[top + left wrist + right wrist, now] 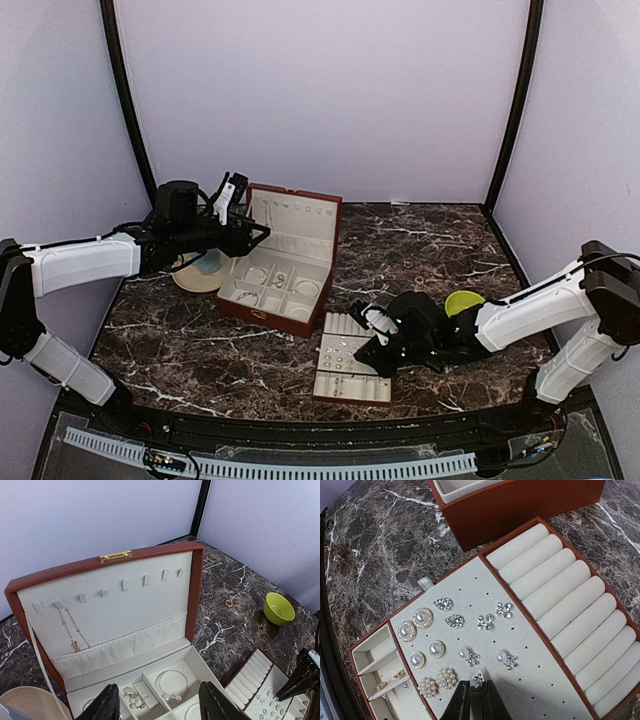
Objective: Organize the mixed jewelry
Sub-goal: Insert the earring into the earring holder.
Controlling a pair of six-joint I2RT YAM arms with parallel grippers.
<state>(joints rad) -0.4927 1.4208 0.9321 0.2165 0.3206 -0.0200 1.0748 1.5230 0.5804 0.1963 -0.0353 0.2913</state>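
the right claw (476, 699) hangs low over the flat tray (470, 587), which lies on the marble table (375, 540) just in front of the reddish-brown box (520, 510). its jaws are nearly together, and a small triangular sparkly stud (477, 676) sits right at their tips. it looks pinched between them, though the wrist view does not show the contact plainly. the stud is over the tray's perforated cream panel, just beside the pearl cluster studs (446, 678). on the same panel lie round pearl studs (423, 617) in gold rims to the left and crystal studs (485, 622) toward the middle. small gold pieces (399, 674) lie in the narrow side compartments at the tray's front end. cream ring rolls (560, 590) fill its back part.

the left claw (160, 707) hovers above the open box, its jaws well apart with nothing between them. the lid (145, 610) stands upright, and a thin chain (72, 630) hangs from hooks on its lining. below, a beaded hoop bracelet (172, 685) lies in one compartment and a tangle of small pieces (131, 696) in the one to its left. a few gold rings (231, 603) lie loose on the table to the right of the box, near a green bowl (278, 608).
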